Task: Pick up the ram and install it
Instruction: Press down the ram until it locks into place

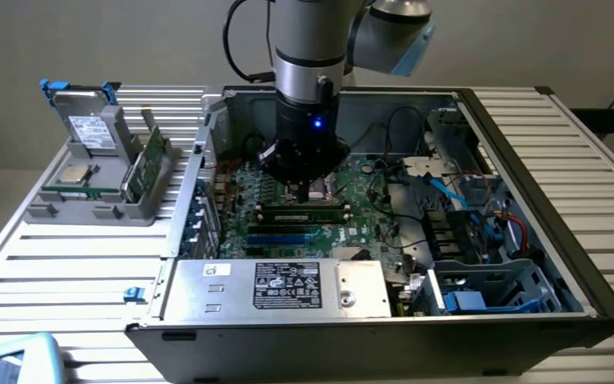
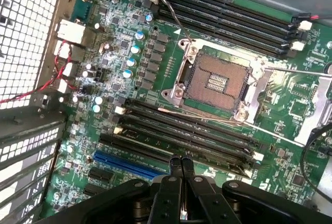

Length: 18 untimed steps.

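A ram (image 1: 149, 164), a long green board, leans on edge in the grey holder (image 1: 93, 210) outside the case on the exterior view's left. My gripper (image 1: 313, 190) is down inside the open computer case, well apart from that holder. Its two black fingertips (image 2: 175, 166) are pressed together with nothing between them, so the gripper (image 2: 181, 165) is shut and empty. They hover just over the row of long black memory slots (image 2: 189, 133) beside the empty processor socket (image 2: 218, 81). I cannot tell whether a stick sits in the slot nearest the tips.
The holder also carries a grey drive (image 1: 92, 128) and a square silver chip (image 1: 77, 173). Inside the case sit a labelled power supply box (image 1: 281, 284), blue slots (image 2: 127, 164), loose cables (image 1: 451, 196) and a drive cage (image 1: 499, 288). The case walls (image 1: 195, 192) hem in the arm.
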### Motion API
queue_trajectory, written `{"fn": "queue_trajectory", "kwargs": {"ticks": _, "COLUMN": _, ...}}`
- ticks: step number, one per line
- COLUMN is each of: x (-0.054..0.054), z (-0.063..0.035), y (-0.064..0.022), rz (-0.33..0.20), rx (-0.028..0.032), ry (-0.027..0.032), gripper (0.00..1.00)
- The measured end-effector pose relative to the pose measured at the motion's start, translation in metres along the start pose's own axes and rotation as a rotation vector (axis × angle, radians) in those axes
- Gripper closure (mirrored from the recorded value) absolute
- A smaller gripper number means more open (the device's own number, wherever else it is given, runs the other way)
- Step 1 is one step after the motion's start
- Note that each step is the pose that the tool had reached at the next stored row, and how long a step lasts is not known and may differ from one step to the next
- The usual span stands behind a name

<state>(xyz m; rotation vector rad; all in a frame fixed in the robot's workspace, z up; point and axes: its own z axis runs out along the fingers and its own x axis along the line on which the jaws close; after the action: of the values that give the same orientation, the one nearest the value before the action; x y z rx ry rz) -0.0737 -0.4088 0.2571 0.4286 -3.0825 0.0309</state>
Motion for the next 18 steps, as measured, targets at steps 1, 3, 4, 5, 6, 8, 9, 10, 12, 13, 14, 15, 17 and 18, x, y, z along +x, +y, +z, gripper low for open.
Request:
{"fn": "queue_trajectory", "kwargs": {"ticks": 1, "x": 0.0000, "z": 0.0000, "y": 0.0000, "rz": 0.011, "rx": 0.0005, "ry": 0.0004, "gripper": 0.89}}
{"fn": "queue_trajectory", "kwargs": {"ticks": 3, "x": 0.0000, "z": 0.0000, "y": -0.0001, "rz": 0.031, "rx": 0.0030, "ry": 0.0015, "gripper": 0.89}}
{"fn": "queue_trajectory", "kwargs": {"ticks": 4, "x": 0.0000, "z": 0.0001, "y": 0.0000, "rz": 0.041, "rx": 0.0044, "ry": 0.0021, "gripper": 0.89}}
{"fn": "queue_trajectory", "kwargs": {"ticks": 5, "x": 0.0000, "z": 0.0000, "y": 0.0000, "rz": 0.051, "rx": 0.0063, "ry": 0.0027, "gripper": 0.89}}
{"fn": "queue_trajectory", "kwargs": {"ticks": 6, "x": 0.0000, "z": 0.0000, "y": 0.0000, "rz": 0.061, "rx": 0.0082, "ry": 0.0034, "gripper": 0.89}}
{"fn": "queue_trajectory", "kwargs": {"ticks": 8, "x": 0.0000, "z": 0.0000, "y": 0.0000, "rz": 0.081, "rx": 0.0117, "ry": 0.0042, "gripper": 0.89}}
{"fn": "queue_trajectory", "kwargs": {"ticks": 9, "x": 0.0000, "z": -0.0001, "y": -0.0001, "rz": 0.090, "rx": 0.0130, "ry": 0.0046, "gripper": 0.89}}
{"fn": "queue_trajectory", "kwargs": {"ticks": 10, "x": 0.0001, "z": -0.0001, "y": -0.0001, "rz": 0.100, "rx": 0.0138, "ry": 0.0048, "gripper": 0.89}}
{"fn": "queue_trajectory", "kwargs": {"ticks": 12, "x": 0.0000, "z": 0.0000, "y": 0.0000, "rz": 0.121, "rx": 0.0145, "ry": 0.0043, "gripper": 0.89}}
{"fn": "queue_trajectory", "kwargs": {"ticks": 13, "x": 0.0000, "z": 0.0000, "y": 0.0000, "rz": 0.132, "rx": 0.0147, "ry": 0.0039, "gripper": 0.89}}
{"fn": "queue_trajectory", "kwargs": {"ticks": 14, "x": 0.0000, "z": 0.0000, "y": 0.0000, "rz": 0.142, "rx": 0.0145, "ry": 0.0032, "gripper": 0.89}}
{"fn": "queue_trajectory", "kwargs": {"ticks": 15, "x": 0.0000, "z": 0.0001, "y": 0.0000, "rz": 0.152, "rx": 0.0143, "ry": 0.0025, "gripper": 0.89}}
{"fn": "queue_trajectory", "kwargs": {"ticks": 17, "x": 0.0000, "z": 0.0000, "y": 0.0000, "rz": 0.173, "rx": 0.0141, "ry": 0.0013, "gripper": 0.89}}
{"fn": "queue_trajectory", "kwargs": {"ticks": 18, "x": 0.0000, "z": 0.0000, "y": 0.0000, "rz": 0.185, "rx": 0.0139, "ry": 0.0010, "gripper": 0.89}}
